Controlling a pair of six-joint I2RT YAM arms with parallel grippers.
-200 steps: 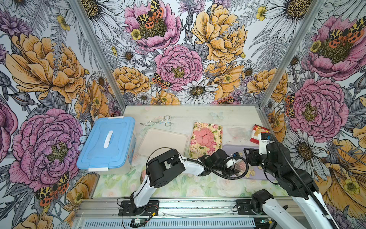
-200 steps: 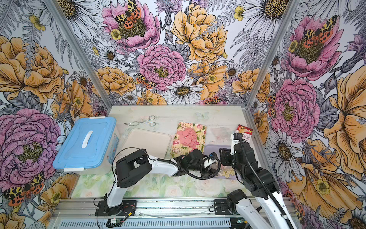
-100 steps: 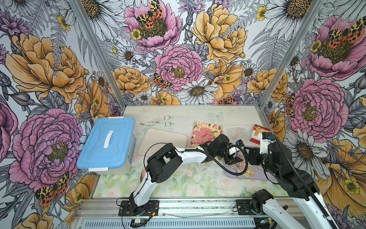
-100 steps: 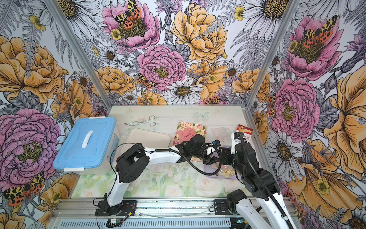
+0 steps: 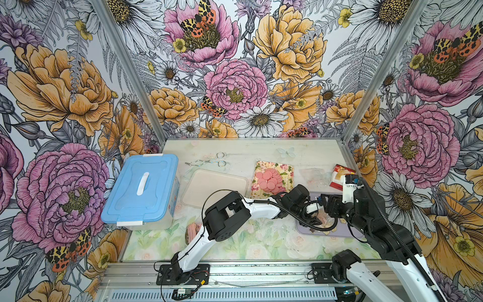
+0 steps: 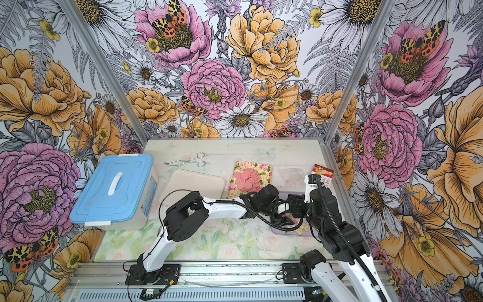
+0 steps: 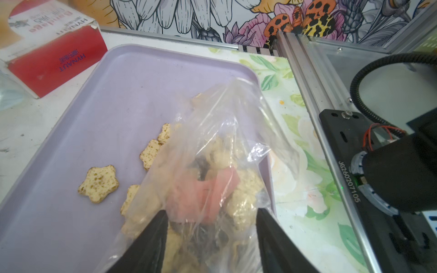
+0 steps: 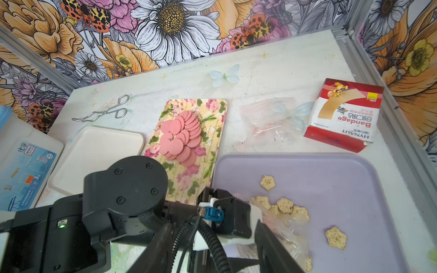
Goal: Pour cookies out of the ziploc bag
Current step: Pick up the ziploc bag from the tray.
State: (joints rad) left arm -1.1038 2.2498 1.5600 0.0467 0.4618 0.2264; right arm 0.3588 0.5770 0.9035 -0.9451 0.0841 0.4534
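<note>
- Blue-lidded box (image 5: 139,188): far left of the table, shown whole in both top views.
- Metal tongs (image 5: 209,160) and cream tray (image 5: 214,188): placed just right of the box.
- Flowered board (image 8: 212,111): mid-table. Pink round cookies (image 8: 181,134) are heaped on it, shown best in the right wrist view.
- Lilac tray (image 7: 118,94): on the right, largely hidden by both arms in the top views. Star-shaped cookies (image 7: 98,184) are seen scattered on it in the wrist views.
- Ziploc bag (image 7: 224,132): shown clearly only in the left wrist view. It lies on the lilac tray, between the left gripper's open jaws, with beige and dark cookies packed inside.
- Right gripper (image 8: 214,223): jaws are held apart, with nothing gripped.
- Bandage box (image 8: 343,118): far right.
</note>
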